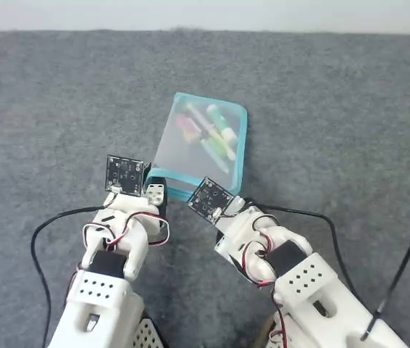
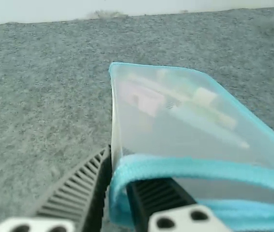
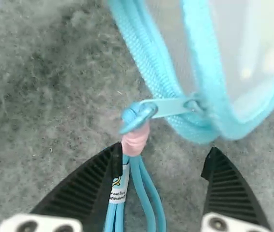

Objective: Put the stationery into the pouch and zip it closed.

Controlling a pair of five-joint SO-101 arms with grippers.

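The pouch (image 1: 190, 156) lay flat on the grey mat (image 1: 60, 109), just ahead of both arms, with the stationery (image 1: 216, 134) showing through its translucent face. Its teal zip edge was the side nearest the arms and ran crosswise between the two grippers. The left gripper (image 2: 120, 179) was closed on one end of that edge, the teal band pinched between its ribbed fingers (image 2: 79, 191). There the two tapes looked parted, so the mouth was probably not yet zipped.

At the opposite end sat the zip pull (image 3: 168, 107), its tab pointing away from the pouch corner. A pink sleeve (image 3: 136, 140) and a teal cord (image 3: 139, 188) trailed from it. The right gripper (image 3: 165, 151) stood wide open and held nothing. The cord lay against the inside of one finger, while the pull sat just beyond the fingertips. The right arm was the nearer one to the pull. It would likely have to be drawn along the zip line toward the left gripper.
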